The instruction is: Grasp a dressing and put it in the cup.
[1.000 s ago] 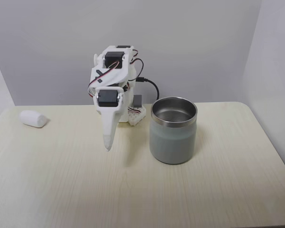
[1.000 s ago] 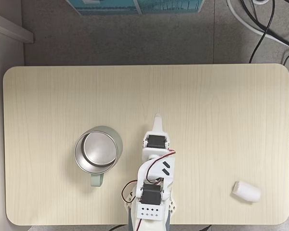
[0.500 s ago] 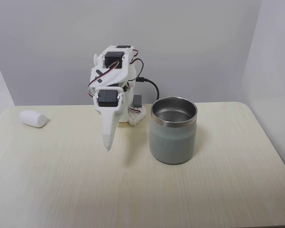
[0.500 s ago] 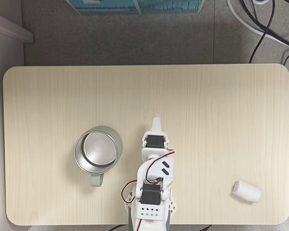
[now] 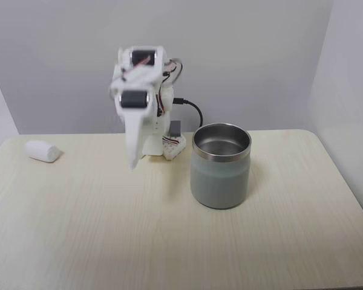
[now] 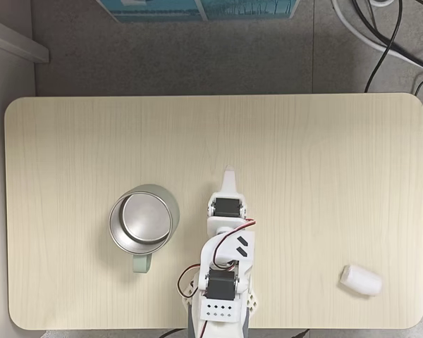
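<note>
The dressing (image 5: 42,151) is a small white gauze roll lying on its side near the table's left edge; seen from above, the dressing (image 6: 361,280) lies at the lower right. The cup (image 5: 221,166) stands upright right of the arm, steel inside showing and nothing in it. From above, the cup (image 6: 142,220) sits left of the arm. My gripper (image 5: 132,164) hangs blurred above the table, pointing down, fingers together and holding nothing. From above, the gripper (image 6: 230,171) points toward the table's middle, well apart from roll and cup.
The arm's base (image 5: 163,145) stands at the table's back edge with a black cable behind it. The wooden table (image 6: 324,155) has rounded corners. Cables (image 6: 388,42) lie on the floor beyond the far edge. Walls close in behind and to the right.
In the front fixed view the arm has lifted and shifted slightly left, now motion-blurred. Cup and dressing have not moved.
</note>
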